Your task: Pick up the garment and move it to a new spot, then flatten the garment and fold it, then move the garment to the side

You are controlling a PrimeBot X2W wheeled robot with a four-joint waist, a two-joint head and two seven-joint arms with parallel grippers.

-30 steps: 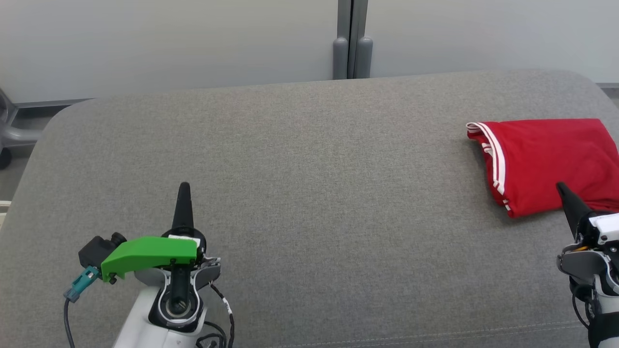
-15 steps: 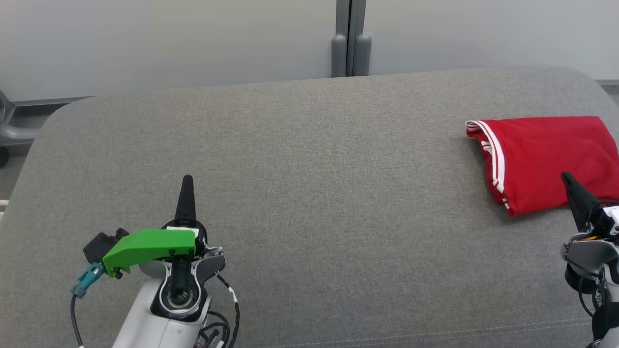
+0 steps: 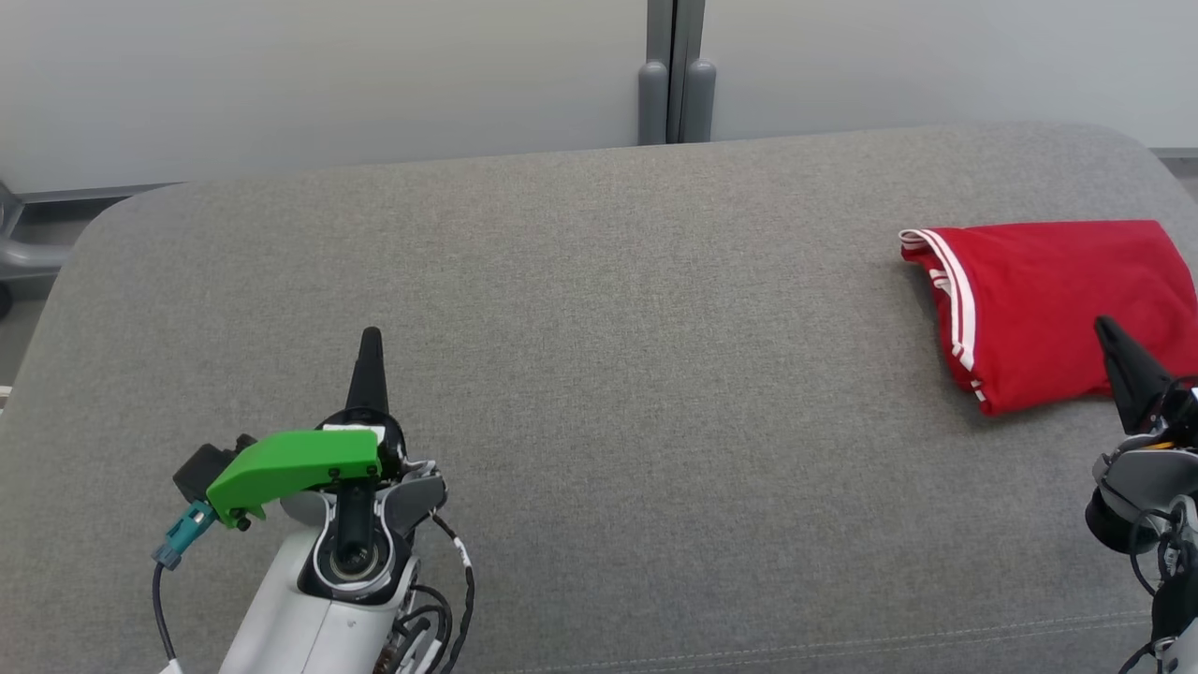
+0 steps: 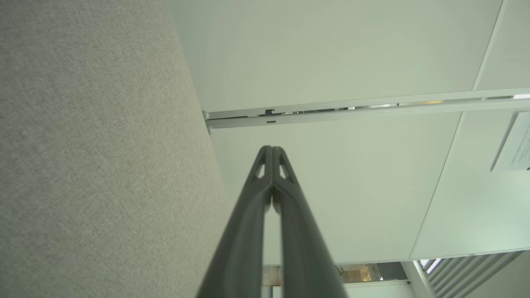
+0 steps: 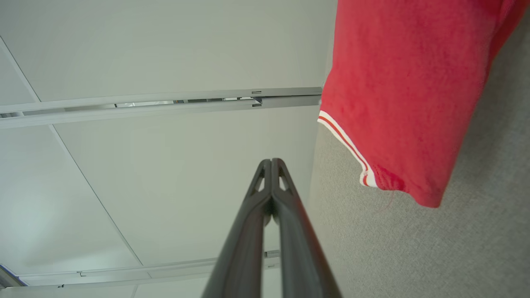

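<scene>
1. although the head view drifts slightly, the folded garment (image 3: 1048, 309) stays at 3 o'clock on the cushion (image 3: 599, 374), untouched; the task looks nearly done.
2. left wrist view: left gripper (image 4: 272, 150) pinched shut, empty, hovering, cushion at 9 o'clock.
3. right wrist view: right gripper (image 5: 271, 162) shut, empty, garment at 1 o'clock, apart.

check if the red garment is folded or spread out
Folded: the red garment with white stripes lies as a compact layered bundle on the grey fabric surface, striped edges stacked.
</scene>
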